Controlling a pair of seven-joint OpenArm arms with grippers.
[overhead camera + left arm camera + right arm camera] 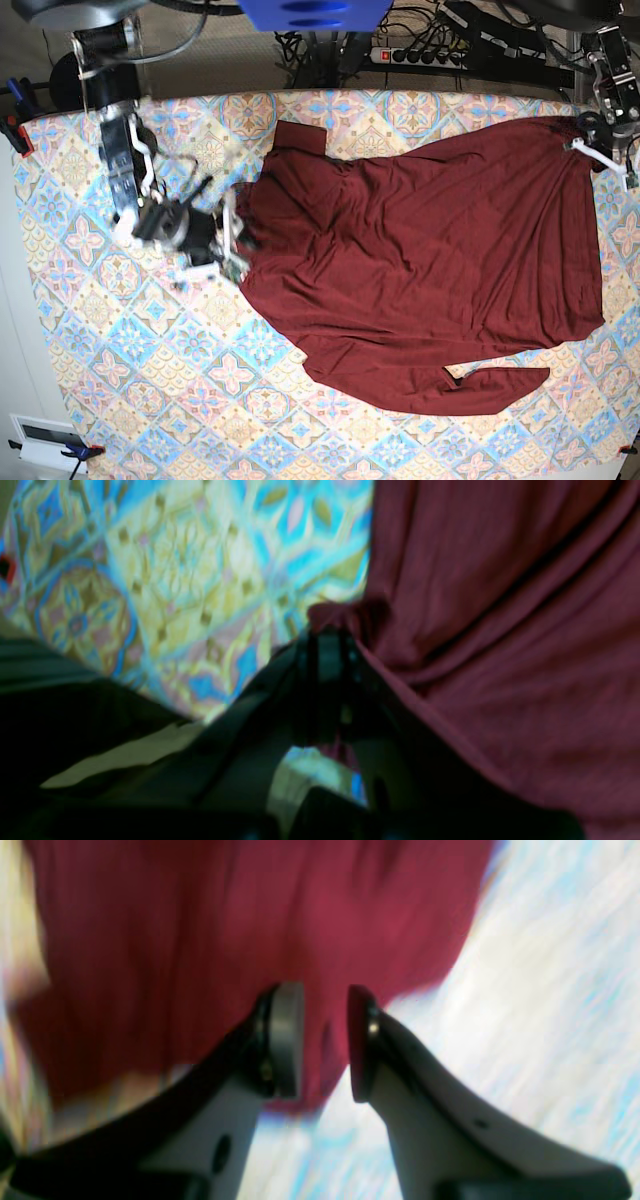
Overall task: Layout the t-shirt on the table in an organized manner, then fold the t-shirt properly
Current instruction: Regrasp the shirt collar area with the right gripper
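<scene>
The t-shirt (pixel 430 270) lies spread over the middle and right of the worktop (pixel 130 390), the right gripper (pixel 232 250) at its left edge, the left gripper (pixel 590 135) at its far right corner.

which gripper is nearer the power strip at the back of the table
Left. The left gripper pinches the t-shirt at the far edge, a short way from the power strip. The right gripper sits farther off, at the shirt's opposite side.
</scene>
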